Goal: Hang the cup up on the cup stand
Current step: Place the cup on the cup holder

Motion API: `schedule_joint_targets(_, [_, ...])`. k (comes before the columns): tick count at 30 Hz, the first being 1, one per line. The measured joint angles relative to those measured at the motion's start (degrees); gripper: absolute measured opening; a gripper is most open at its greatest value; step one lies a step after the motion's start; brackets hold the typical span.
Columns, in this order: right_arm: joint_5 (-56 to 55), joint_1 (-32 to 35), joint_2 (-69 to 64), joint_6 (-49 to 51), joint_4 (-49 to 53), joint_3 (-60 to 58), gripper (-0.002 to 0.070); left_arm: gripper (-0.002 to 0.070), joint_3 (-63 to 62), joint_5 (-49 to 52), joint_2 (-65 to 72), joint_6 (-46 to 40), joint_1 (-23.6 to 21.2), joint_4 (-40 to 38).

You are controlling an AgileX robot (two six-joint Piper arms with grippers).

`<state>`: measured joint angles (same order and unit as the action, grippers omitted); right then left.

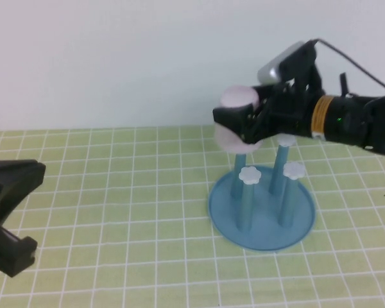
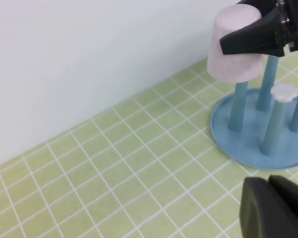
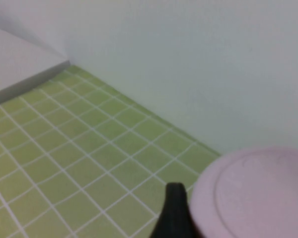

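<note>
Right gripper [image 1: 240, 122] grips small pale pink plastic cup [image 1: 239, 98] upside down over rear-left peg of blue round cup stand w/ white flower caps [image 1: 262, 208]; left gripper [image 1: 11, 253] closed, parked at table's left edge.

Cup [image 1: 237, 102] partly hidden by right pincer [image 1: 234, 122]; fourth peg top [image 1: 242, 154] under it.

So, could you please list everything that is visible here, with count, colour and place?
cup: one, pale pink, upside down over the stand's far-left peg, held in the right gripper
stand: one, blue dish with four blue pegs and white flower caps, right of centre on the table
table: one, green tiles with white lines
wall: white, behind the table
left gripper: black, shut, parked at the left edge
right gripper: black, around the cup above the stand
</note>
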<state>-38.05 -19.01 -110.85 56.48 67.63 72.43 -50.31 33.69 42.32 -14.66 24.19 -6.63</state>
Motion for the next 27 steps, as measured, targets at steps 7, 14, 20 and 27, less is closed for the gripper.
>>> schedule_joint_targets(7, [0.13,-0.83,-4.47,-0.24,2.06,0.11,0.0578,0.0,0.22,-0.68,0.0,0.66,0.0,0.04])
schedule_joint_targets(14, [0.11,-1.06,-4.99,1.6,2.46,0.33,0.0628,0.0,0.22,1.56,0.22,0.66,0.0,0.04])
schedule_joint_targets(20, [0.22,-1.06,-5.05,4.2,6.94,0.33,0.0633,0.0,0.22,1.45,0.22,0.66,0.0,-0.1])
schedule_joint_targets(27, [1.97,-1.06,-3.25,7.47,11.8,0.33,0.0633,0.0,0.22,1.3,0.22,1.13,0.0,0.52])
